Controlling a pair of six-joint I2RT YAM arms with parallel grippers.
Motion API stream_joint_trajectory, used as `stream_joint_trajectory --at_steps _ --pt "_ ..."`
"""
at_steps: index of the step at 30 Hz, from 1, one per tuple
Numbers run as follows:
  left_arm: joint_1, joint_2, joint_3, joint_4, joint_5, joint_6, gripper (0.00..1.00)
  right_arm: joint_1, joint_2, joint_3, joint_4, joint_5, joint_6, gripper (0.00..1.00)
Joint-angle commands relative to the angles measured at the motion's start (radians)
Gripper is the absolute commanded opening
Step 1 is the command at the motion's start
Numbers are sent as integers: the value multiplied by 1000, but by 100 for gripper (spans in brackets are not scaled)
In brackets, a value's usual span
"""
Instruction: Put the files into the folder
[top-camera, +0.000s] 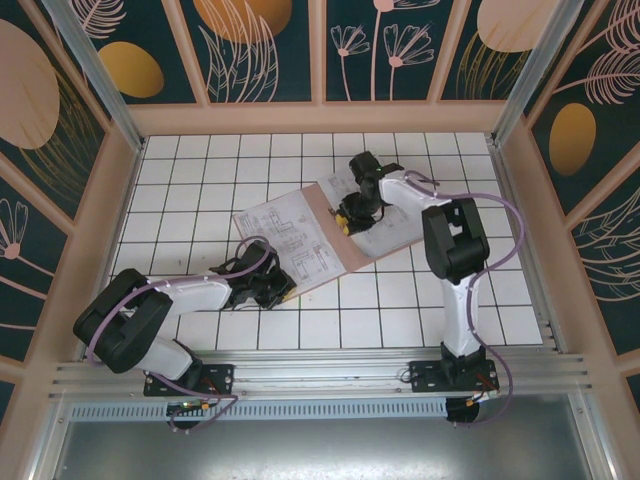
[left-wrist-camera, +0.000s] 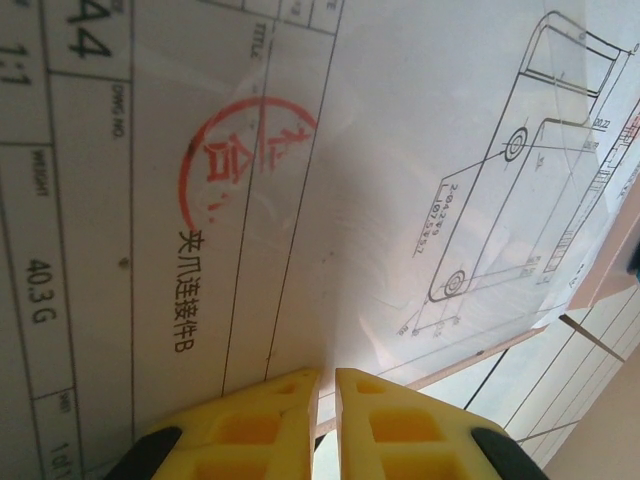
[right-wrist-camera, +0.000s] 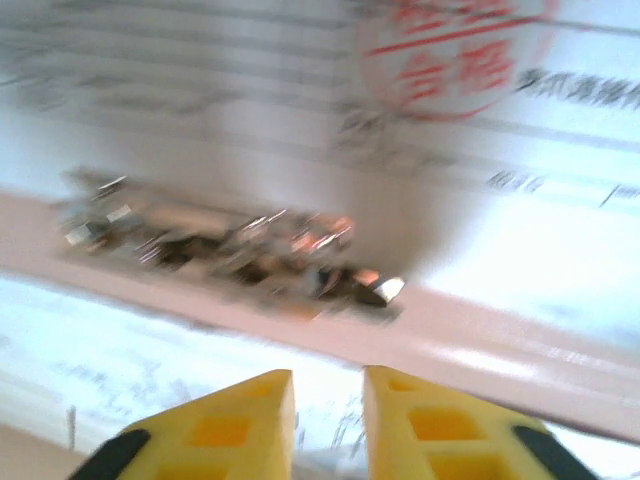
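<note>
The pinkish-brown folder (top-camera: 340, 250) lies open in the middle of the tiled table. A white file sheet (top-camera: 285, 235) with grey drawings covers its left half. Another printed white sheet (top-camera: 392, 228) lies on its right half. My left gripper (top-camera: 283, 292) is at the near corner, and in the left wrist view its yellow fingers (left-wrist-camera: 327, 372) are shut on the edge of the white sheet (left-wrist-camera: 400, 180), with the folder's edge (left-wrist-camera: 500, 347) just beneath. My right gripper (top-camera: 345, 217) hovers low over the folder's middle strip (right-wrist-camera: 500, 340). It is open (right-wrist-camera: 328, 375), with nothing between its fingers.
A metal clip (right-wrist-camera: 230, 240) sits on the folder's middle strip just ahead of the right fingers; that view is blurred. A red round stamp (left-wrist-camera: 240, 150) marks the held sheet. Patterned walls (top-camera: 320, 50) enclose the white tiled table (top-camera: 200, 170) on three sides.
</note>
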Motion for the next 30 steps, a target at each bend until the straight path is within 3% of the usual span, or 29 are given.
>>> stream_joint_trajectory --at_steps 1,4,9,14,22,30 --pt "-4 28 1 -83 -24 15 15 8 -104 32 37 15 8 36" --pt "-4 29 6 -88 -28 18 16 8 -144 22 66 -3 17 46" --pt "-4 27 12 -103 -37 23 16 5 -254 -31 196 37 -25 55" --pt "10 14 20 -155 -55 60 16 -32 -386 -234 397 30 -113 54" --pt "133 -56 4 -276 -89 182 17 -50 -557 -537 507 38 -310 53" --pt "229 -23 86 -395 -135 336 20 -12 -678 -808 712 2 -316 53"
